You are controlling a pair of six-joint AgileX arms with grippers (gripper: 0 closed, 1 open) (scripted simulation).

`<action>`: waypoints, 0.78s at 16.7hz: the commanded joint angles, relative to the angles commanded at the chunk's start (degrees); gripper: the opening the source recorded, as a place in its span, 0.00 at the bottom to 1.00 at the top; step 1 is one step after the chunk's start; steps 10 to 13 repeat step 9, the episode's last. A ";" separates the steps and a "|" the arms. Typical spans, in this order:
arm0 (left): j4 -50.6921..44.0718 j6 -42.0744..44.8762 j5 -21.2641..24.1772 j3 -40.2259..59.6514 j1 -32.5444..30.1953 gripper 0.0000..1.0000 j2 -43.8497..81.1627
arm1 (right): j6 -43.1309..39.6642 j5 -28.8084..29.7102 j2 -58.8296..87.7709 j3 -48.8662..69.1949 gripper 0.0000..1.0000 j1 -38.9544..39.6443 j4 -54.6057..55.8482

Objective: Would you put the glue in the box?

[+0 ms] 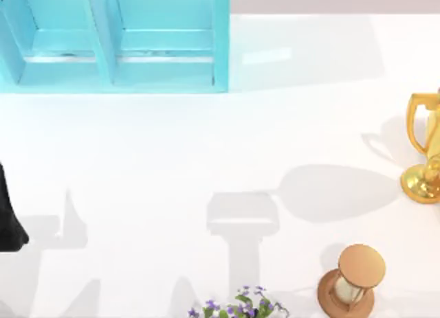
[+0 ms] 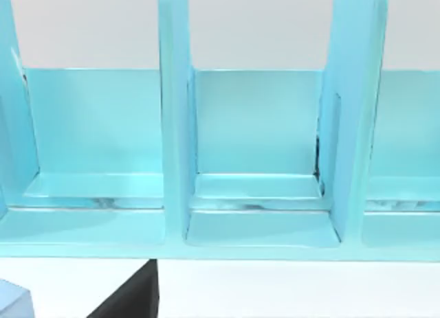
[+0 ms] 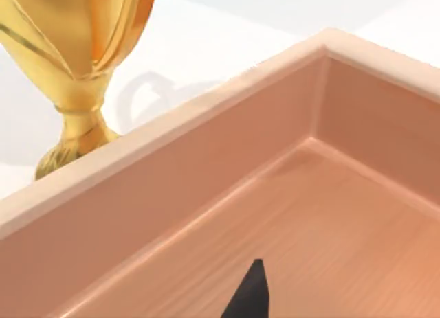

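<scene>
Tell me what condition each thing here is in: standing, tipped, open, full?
Box: open on top, divided, the compartments in view hold nothing.
Trophy: upright at the table's right edge.
Hourglass: upright, near the front right.
Flowers: at the front edge, partly cut off.
Wooden tray: open, bare where visible, beside the trophy.
Left arm: at the left edge.

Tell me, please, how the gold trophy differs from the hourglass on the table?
The gold trophy is shiny metallic gold with a looped handle; the hourglass is matte tan wood around a pale glass middle. The trophy stands at the table's right edge, cut off by the frame; the hourglass sits nearer the bottom edge, fully in view. Both stand upright on the white table, apart from each other.
</scene>
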 joint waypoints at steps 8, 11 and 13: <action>0.00 0.00 0.00 0.00 0.00 1.00 0.00 | 0.00 0.00 0.00 0.00 1.00 0.00 0.00; 0.00 0.00 0.00 0.00 0.00 1.00 0.00 | 0.00 0.00 0.00 0.00 1.00 0.00 0.00; 0.00 0.00 0.00 0.00 0.00 1.00 0.00 | 0.00 0.00 0.00 0.00 1.00 0.00 0.00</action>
